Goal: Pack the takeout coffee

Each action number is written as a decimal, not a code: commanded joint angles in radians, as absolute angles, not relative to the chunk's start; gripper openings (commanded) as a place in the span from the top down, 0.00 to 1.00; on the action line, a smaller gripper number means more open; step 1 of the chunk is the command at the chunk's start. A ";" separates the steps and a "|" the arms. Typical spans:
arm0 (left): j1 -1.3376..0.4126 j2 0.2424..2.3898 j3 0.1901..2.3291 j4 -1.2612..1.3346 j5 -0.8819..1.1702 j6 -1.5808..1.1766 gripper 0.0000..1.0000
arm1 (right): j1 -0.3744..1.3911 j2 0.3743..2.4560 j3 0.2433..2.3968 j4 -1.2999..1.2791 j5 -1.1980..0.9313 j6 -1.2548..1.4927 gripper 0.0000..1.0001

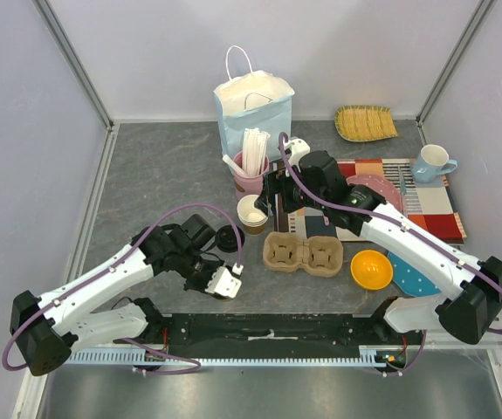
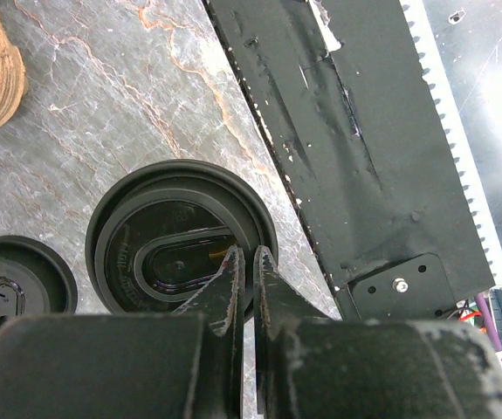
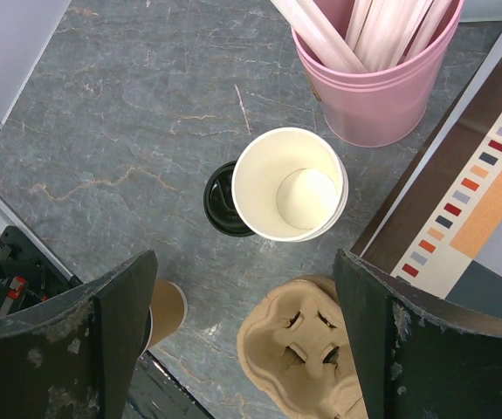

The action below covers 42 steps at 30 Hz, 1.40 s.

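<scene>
The takeout coffee (image 3: 165, 310), a brown paper cup with a black lid, stands on the bench (image 1: 163, 175) close to its near edge, right under the left claw (image 2: 252, 255). That claw is shut with nothing between its fingers. Its tips sit over the lid's rim, though I cannot tell whether they touch it. The right claw (image 3: 244, 262) gapes wide and empty above an open cup (image 3: 290, 183). A loose lid (image 3: 223, 201) lies just beside that cup, and a pulp carrier (image 3: 307, 349) is near.

High rear overview, close downward wrist views, carrier (image 1: 303, 253) shared
</scene>
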<state>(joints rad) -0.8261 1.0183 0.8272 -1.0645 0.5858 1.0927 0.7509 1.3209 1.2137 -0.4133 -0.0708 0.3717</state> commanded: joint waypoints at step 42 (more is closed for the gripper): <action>-0.374 0.969 1.006 -0.931 0.698 0.273 0.98 | 0.965 1.425 0.934 0.104 -0.606 0.497 1.00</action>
